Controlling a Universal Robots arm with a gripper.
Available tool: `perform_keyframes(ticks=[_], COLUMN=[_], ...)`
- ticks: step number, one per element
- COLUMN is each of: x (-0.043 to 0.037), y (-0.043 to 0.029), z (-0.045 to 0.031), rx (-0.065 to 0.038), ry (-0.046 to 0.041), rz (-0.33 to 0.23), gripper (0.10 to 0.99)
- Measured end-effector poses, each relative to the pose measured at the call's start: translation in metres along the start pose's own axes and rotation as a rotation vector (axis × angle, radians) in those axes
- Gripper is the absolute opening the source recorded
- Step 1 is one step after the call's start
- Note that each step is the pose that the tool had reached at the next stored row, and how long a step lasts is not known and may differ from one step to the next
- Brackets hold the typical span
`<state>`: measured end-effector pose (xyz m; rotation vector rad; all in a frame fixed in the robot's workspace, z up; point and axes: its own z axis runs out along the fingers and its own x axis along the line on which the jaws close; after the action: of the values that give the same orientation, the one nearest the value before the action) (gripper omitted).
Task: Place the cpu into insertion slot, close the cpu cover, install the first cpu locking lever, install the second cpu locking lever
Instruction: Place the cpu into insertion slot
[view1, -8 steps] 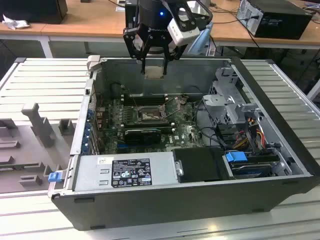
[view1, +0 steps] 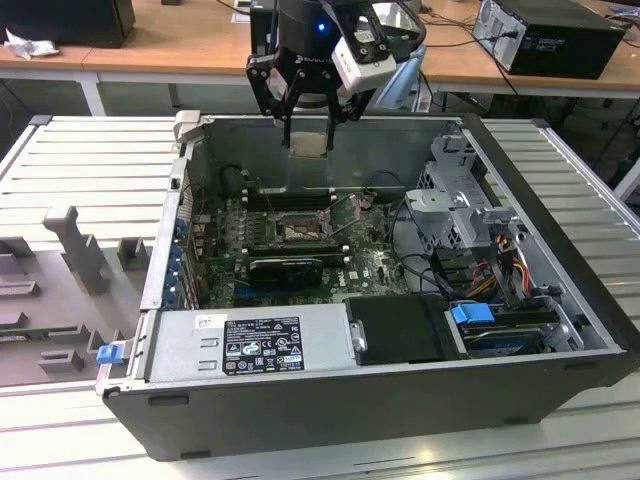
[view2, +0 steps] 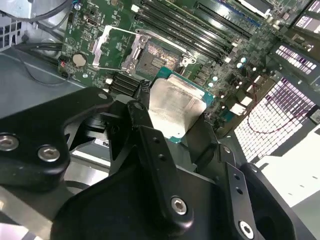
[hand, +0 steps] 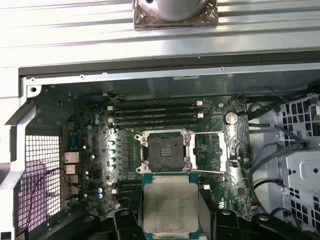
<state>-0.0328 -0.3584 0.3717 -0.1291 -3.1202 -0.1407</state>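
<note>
- A black robot gripper (view1: 310, 132) on a Universal Robots arm hangs above an open grey desktop computer case (view1: 560, 290), close to the case's far wall in the exterior view
- The case lies on its side on a ribbed pale metal table (view1: 90, 160), open side up, with the green motherboard (view1: 365, 265) on its floor
- The gripper's black fingers (view2: 145, 125) are clamped on two opposite edges of the cpu (hand: 171, 207), a small flat square chip with a pale silver top and a green rim
- The cpu (view1: 308, 145) is held level in the air, clear of the board, its silver face turned up toward both wrist views
- The insertion slot (hand: 165, 152), a square dark-centred socket in a silvery rim, sits near the middle of the motherboard and holds nothing
- In the first wrist view the held cpu is seen just beside the slot, in front of the lower bank of long black memory slots (hand: 155, 112)
- The cpu cover (hand: 212, 152), a thin silvery metal frame with a large window, is swung open and lies beside the slot
- A grey box-shaped power supply with a white label (view1: 250, 345) runs along the case's near edge
- A grey metal drive cage (view1: 455, 200) fills the case's corner at the exterior view's right
</note>
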Motion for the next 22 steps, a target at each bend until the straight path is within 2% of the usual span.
perform_keyframes(ticks=[4,8,11,19,22], x=[0.0000,0.0000,0.0000,0.0000,0.0000], y=[0.0000,0.0000,0.0000,0.0000,0.0000], z=[0.0000,0.0001,0.0002,0.0002,0.0002], rx=[-0.001,-0.003,-0.004,-0.005,-0.005], ry=[-0.0047,-0.0156,-0.0207,-0.0300,-0.0363], rz=[0.053,0.175,0.230,0.334,0.400], gripper=[0.533,0.533,0.533,0.533,0.533])
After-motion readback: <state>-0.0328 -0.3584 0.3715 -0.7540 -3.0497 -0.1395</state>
